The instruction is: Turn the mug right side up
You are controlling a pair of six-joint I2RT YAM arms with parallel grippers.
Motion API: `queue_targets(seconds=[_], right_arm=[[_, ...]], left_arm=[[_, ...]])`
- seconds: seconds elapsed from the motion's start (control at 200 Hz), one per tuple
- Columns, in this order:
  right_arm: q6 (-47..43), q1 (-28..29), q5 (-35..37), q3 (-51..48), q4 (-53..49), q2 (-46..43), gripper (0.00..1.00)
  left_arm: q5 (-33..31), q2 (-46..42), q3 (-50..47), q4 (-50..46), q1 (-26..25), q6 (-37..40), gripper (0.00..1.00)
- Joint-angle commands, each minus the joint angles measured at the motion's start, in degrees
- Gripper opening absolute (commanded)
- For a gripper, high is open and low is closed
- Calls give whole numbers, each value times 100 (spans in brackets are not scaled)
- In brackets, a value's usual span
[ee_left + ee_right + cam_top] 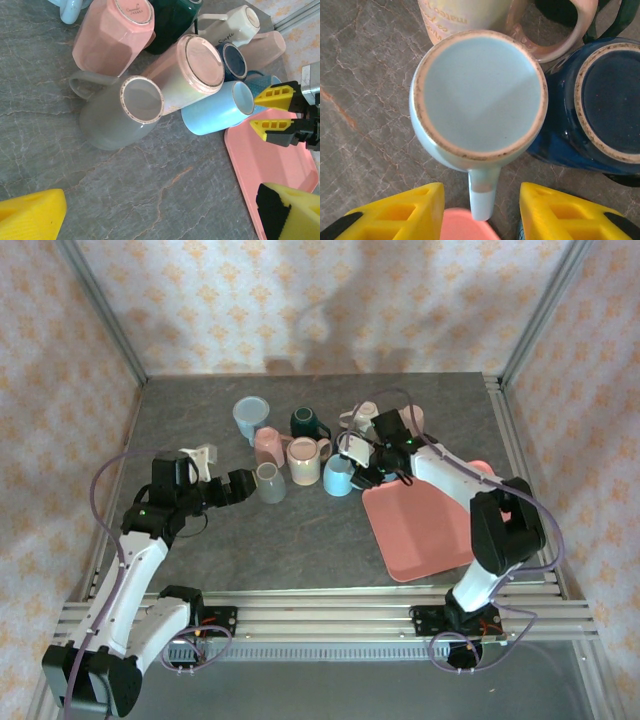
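A light blue mug point(338, 477) point(215, 112) point(477, 95) stands upside down at the front edge of a cluster of mugs, its unglazed base ring facing up. Its handle point(482, 197) points toward the pink tray. My right gripper point(362, 465) point(265, 111) point(480, 200) hangs open just above it, one yellow finger on each side of the handle without touching it. My left gripper point(243, 483) point(160, 220) is open over bare table, just left of an upside-down grey mug point(270, 483) point(117, 115).
The pink tray point(425, 525) point(270, 165) lies right of the cluster. Packed around the blue mug are a cream-pink mug point(304, 460) point(197, 70), a pink mug point(268, 445), a dark green mug point(308, 423) and a dark blue mug point(600, 105). Metal rails edge the table.
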Motion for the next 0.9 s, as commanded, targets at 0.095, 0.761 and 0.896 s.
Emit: queue_targets(seconds=[0.095,0.761,0.896], right_arm=[[-289,33,142,304,-290,220,42],[-652,68,218,595,-564,681,34],[-705,96,222,634,-573,758,32]], left_arm=[[94,-1,-27,-26,-29,-67,98],[86,21,-99,-26,-45,-78,97],[85,25,-121,-17,-46,-78,97]])
